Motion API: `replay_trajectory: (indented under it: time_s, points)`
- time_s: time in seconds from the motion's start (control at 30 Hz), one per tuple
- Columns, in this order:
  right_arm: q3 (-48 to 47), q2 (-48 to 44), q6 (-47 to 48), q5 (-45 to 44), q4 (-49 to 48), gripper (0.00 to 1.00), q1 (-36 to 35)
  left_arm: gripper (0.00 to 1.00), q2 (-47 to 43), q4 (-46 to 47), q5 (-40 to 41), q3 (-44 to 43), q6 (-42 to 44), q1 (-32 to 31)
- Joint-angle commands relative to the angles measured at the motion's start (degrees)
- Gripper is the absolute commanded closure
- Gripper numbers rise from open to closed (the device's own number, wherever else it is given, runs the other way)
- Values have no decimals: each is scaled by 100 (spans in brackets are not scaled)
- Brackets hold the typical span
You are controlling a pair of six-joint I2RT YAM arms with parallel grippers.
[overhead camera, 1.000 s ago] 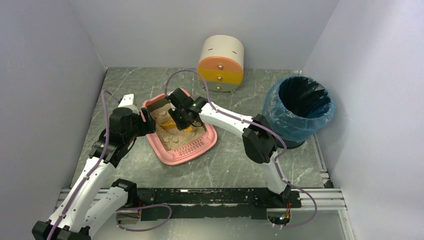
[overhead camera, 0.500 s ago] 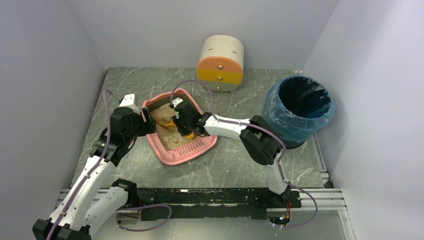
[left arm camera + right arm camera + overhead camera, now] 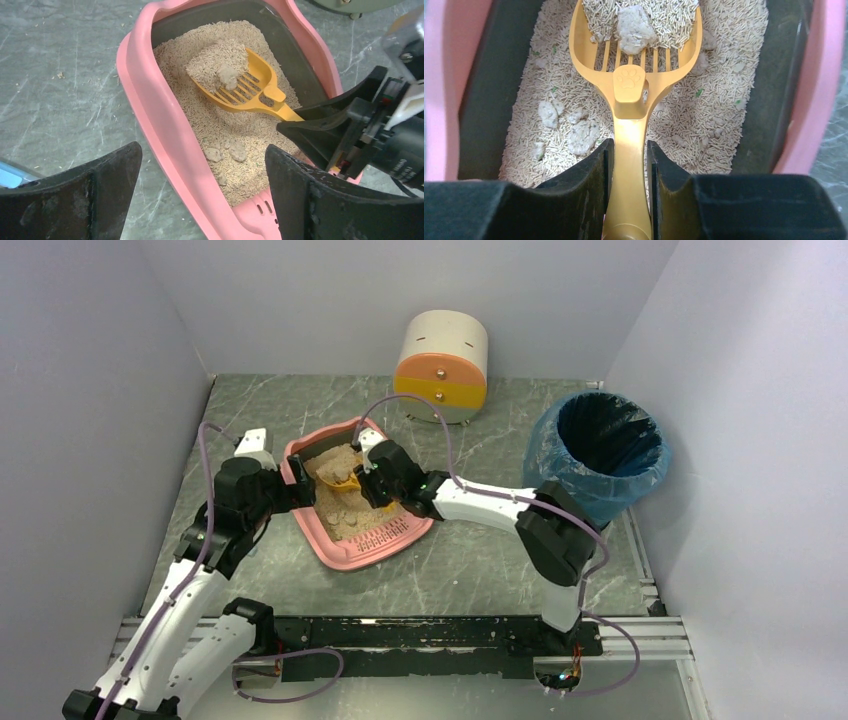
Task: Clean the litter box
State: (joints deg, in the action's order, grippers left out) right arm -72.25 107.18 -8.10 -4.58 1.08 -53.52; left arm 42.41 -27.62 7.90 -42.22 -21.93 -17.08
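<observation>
The pink litter box (image 3: 362,552) lies left of centre on the table, with beige litter in it. My right gripper (image 3: 378,483) is over the box and shut on the handle of a yellow slotted scoop (image 3: 345,480). In the right wrist view the gripper (image 3: 630,150) pinches the scoop (image 3: 630,85), which carries litter and a grey clump (image 3: 634,27). Loose clumps (image 3: 579,135) lie in the litter. My left gripper (image 3: 296,492) is open at the box's left wall. In the left wrist view the left gripper (image 3: 202,152) straddles the pink rim (image 3: 150,105), and the scoop (image 3: 240,87) shows beyond it.
A cream-and-orange round drawer unit (image 3: 442,365) stands at the back. A blue-lined round bin (image 3: 598,455) stands at the right. Grey walls close in the left, back and right. A black rail (image 3: 400,632) runs along the near edge.
My right arm's elbow has swung right and lower, and the wrist has shifted a little right with the scoop still in the box. The left arm has hardly moved.
</observation>
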Motion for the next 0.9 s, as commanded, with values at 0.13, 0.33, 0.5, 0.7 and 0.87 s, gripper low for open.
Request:
replay_trajectory:
  time_s: [0.13, 0.33, 0.5, 0.7, 0.87]
  points:
    - [380, -950, 165, -157, -226, 100, 7, 2, -177, 240, -219, -129, 84, 12]
    - [906, -1583, 98, -166, -225, 100, 0, 2, -238, 362, -494, -256, 103, 12]
    - [1263, -2011, 325, -121, -185, 100, -1, 2, -439, 515, -464, -109, 425, 12]
    - [1457, -2452, 762, -23, -135, 100, -1, 2, -900, 709, -161, 281, 801, 12]
    - [1969, -2811, 840, 116, -472, 100, -78, 2, -1242, 866, 41, 439, 670, 12]
